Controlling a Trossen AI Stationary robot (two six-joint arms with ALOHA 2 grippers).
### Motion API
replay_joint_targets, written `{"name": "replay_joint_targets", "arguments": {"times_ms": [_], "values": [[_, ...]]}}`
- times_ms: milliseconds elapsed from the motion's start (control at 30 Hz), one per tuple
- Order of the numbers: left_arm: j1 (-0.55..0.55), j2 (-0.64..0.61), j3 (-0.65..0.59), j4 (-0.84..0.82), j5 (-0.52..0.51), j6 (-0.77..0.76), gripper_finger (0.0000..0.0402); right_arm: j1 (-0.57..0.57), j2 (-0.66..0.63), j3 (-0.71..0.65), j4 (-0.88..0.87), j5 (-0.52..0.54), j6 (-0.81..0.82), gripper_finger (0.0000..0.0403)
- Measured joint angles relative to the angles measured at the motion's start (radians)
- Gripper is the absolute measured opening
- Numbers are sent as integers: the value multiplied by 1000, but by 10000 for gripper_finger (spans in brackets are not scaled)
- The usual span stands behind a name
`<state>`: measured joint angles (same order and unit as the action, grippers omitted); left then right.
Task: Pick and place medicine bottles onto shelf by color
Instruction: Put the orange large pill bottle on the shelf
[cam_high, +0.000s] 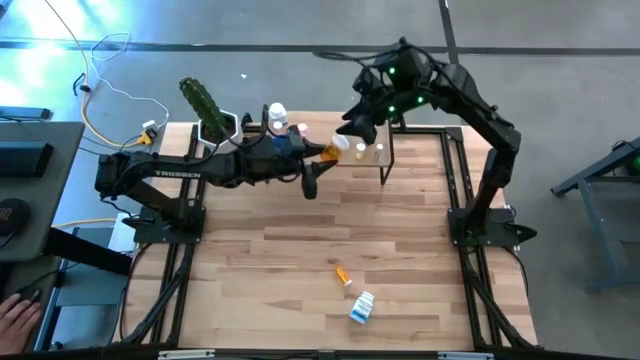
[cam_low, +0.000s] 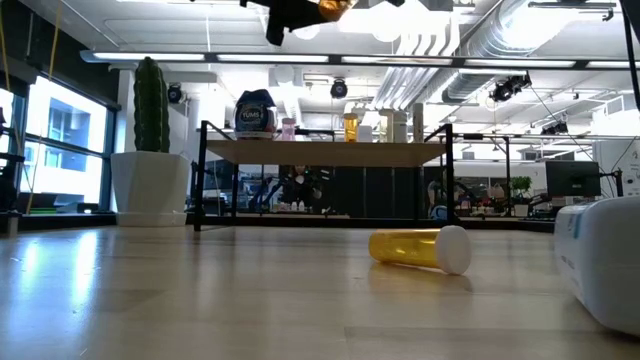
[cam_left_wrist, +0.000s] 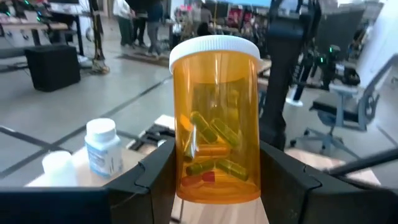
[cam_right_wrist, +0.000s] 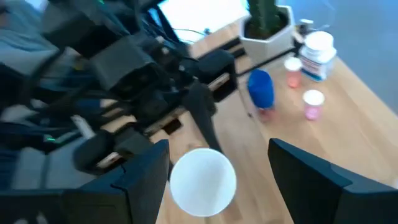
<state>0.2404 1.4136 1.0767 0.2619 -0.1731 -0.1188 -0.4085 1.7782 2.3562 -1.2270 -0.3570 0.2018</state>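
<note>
Wooden planks fill the high view, with the shelf (cam_high: 385, 152) at the far edge and the cactus pot (cam_high: 218, 127) beside it. My left gripper (cam_high: 322, 160) reaches over the shelf's near side, clamped on an orange bottle (cam_high: 333, 151) with a white cap. My right gripper (cam_high: 365, 118) hovers just above that bottle, over the shelf. Small bottles stand on the shelf top. Near the front of the table lie a small orange vial (cam_high: 343, 274) and a white and blue bottle (cam_high: 362, 307), close together.

From the low view, the shelf (cam_low: 325, 152) carries a blue-capped bottle (cam_low: 254, 112), a pinkish vial (cam_low: 289, 128) and an orange vial (cam_low: 350, 126). A yellow-orange vial (cam_low: 418, 247) lies on its side on the table, and the white bottle (cam_low: 602, 260) sits at the edge of the picture.

Through my left wrist camera, my fingers (cam_left_wrist: 155, 177) press both sides of the orange bottle (cam_left_wrist: 216, 121), which stands upright with capsules inside. A white bottle (cam_left_wrist: 102, 147) stands beyond it.

Through my right wrist camera, my right fingers (cam_right_wrist: 146, 171) stand apart on either side of the bottle's white cap (cam_right_wrist: 203, 182), not touching it. Farther off on the shelf are a blue bottle (cam_right_wrist: 260, 88), a pink vial (cam_right_wrist: 313, 102) and a white bottle (cam_right_wrist: 319, 55).
</note>
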Motion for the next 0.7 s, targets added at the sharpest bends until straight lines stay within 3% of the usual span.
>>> {"name": "replay_joint_targets", "arguments": {"times_ms": [200,700], "values": [[16,0,0,46,-44,0,172,-67,0,0,35,-115,11,262],[13,0,0,111,-99,26,172,-43,23,-1,87,-118,75,262]]}}
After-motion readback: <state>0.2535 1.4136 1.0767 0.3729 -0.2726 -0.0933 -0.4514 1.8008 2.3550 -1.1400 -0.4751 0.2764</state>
